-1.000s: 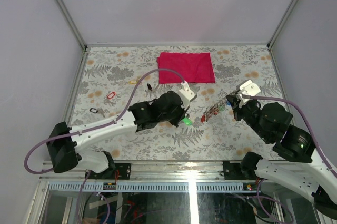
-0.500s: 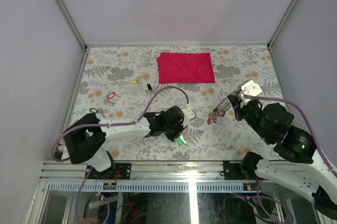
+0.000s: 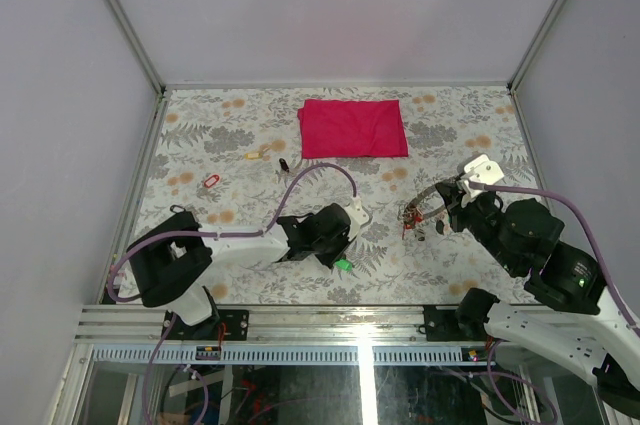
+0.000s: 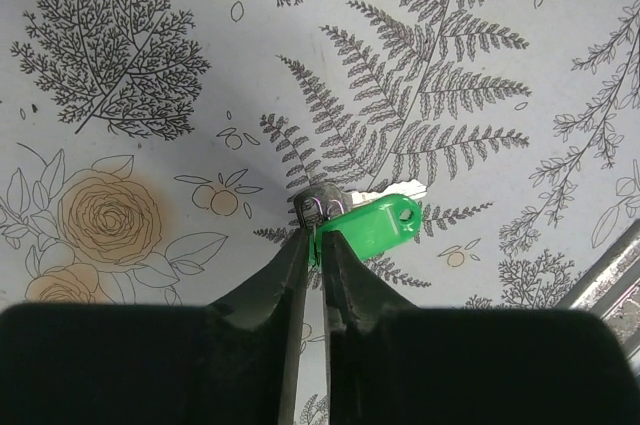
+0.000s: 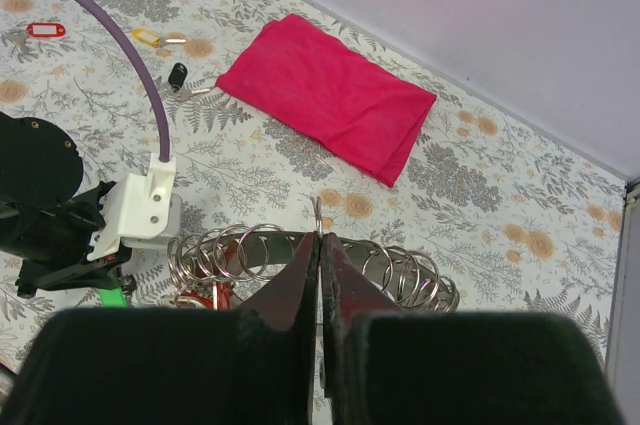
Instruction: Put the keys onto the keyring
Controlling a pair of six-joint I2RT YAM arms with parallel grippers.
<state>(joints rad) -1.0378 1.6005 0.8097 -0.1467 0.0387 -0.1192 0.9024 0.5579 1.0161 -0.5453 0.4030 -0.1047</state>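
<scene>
Left jaws pinch the green key (image 4: 372, 225) by its tag end, at the counter's (image 3: 200, 145) 6 o'clock edge. Right jaws, pressed together, clamp the keyring (image 5: 410, 270) at the key's 2 o'clock. Next: bring the key's small loop squarely onto the ring's gap, without twisting.
</scene>
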